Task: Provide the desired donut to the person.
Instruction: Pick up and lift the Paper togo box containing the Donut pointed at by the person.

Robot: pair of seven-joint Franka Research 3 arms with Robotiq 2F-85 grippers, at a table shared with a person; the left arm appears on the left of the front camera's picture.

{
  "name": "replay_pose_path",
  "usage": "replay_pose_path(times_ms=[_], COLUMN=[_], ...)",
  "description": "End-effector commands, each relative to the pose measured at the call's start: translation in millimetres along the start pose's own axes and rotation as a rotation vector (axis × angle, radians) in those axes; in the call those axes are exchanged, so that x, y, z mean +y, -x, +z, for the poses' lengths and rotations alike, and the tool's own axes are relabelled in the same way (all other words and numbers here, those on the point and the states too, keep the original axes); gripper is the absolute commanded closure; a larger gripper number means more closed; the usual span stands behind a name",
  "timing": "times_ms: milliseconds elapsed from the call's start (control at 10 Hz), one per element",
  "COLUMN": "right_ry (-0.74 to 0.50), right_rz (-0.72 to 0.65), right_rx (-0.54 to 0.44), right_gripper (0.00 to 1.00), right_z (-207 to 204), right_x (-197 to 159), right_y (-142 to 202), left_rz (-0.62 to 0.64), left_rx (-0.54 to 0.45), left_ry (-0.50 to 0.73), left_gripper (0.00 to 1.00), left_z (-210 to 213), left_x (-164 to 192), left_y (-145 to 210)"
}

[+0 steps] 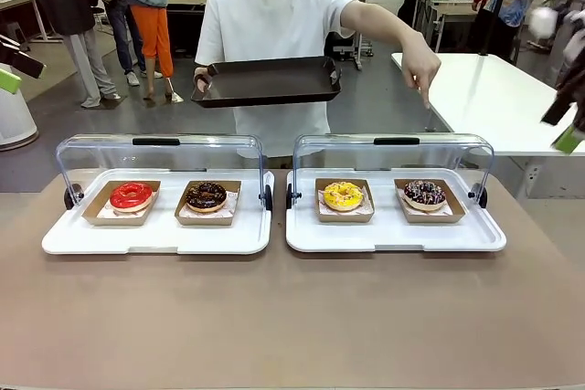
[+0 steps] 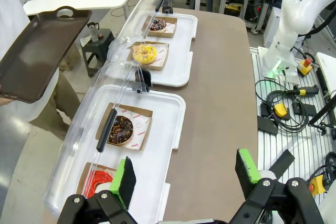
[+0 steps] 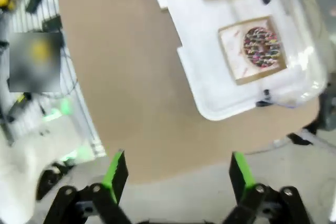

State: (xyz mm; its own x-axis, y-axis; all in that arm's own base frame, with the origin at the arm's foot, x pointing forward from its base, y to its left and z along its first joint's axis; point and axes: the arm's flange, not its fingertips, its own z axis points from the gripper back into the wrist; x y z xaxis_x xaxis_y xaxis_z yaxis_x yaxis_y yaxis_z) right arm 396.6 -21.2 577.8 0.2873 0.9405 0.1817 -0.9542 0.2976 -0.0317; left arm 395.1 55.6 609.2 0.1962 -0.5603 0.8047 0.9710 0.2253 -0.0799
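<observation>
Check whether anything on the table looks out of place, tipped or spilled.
Nothing stands out. The red-glazed donut, chocolate-iced donut, yellow donut and sprinkled dark donut each sit flat in a brown paper tray, two per white plastic display tray.

- No word, brand, number or sign can be read with certainty in any view
- The paper sheet (image 2: 139, 126) under the chocolate donut (image 2: 120, 129) carries small reddish print near its edge, seen from the left wrist, too small to make out
- The paper liner (image 3: 234, 56) under the sprinkled donut (image 3: 260, 45), seen from the right wrist, shows faint pinkish marks, too blurred to read
</observation>
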Motion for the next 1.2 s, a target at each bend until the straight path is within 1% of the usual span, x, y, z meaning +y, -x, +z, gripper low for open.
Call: replay_pose_path(times_ms=[0,100,200,400,500,1100], right_ry=[0.001,-0.058,-0.084,-0.104,-0.089,-0.089], right_rz=[0.082,0.131,0.149,0.146,0.133,0.133], right_rx=[0.026,0.006,-0.026,-0.074,0.01,0.01], right_gripper=[0.0,0.0,0.0,0.0,0.0,0.0], right_z=[-51,-79,-95,-114,-106,-106], right_x=[-5,-4,-5,-18,-2,-2], right_y=[-5,-5,-7,-3,-13,-13], left_rz=[-0.002,-0.002,-0.002,-0.002,-0.002,-0.002], left_rx=[-0.002,-0.002,-0.002,-0.002,-0.002,-0.002], left_ry=[0.002,0.002,0.002,0.002,0.002,0.002], left_gripper=[0.0,0.0,0.0,0.0,0.0,0.0], left_z=[1,1,1,1,1,1], left_x=[0,0,0,0,0,0], left_y=[0,0,0,0,0,0])
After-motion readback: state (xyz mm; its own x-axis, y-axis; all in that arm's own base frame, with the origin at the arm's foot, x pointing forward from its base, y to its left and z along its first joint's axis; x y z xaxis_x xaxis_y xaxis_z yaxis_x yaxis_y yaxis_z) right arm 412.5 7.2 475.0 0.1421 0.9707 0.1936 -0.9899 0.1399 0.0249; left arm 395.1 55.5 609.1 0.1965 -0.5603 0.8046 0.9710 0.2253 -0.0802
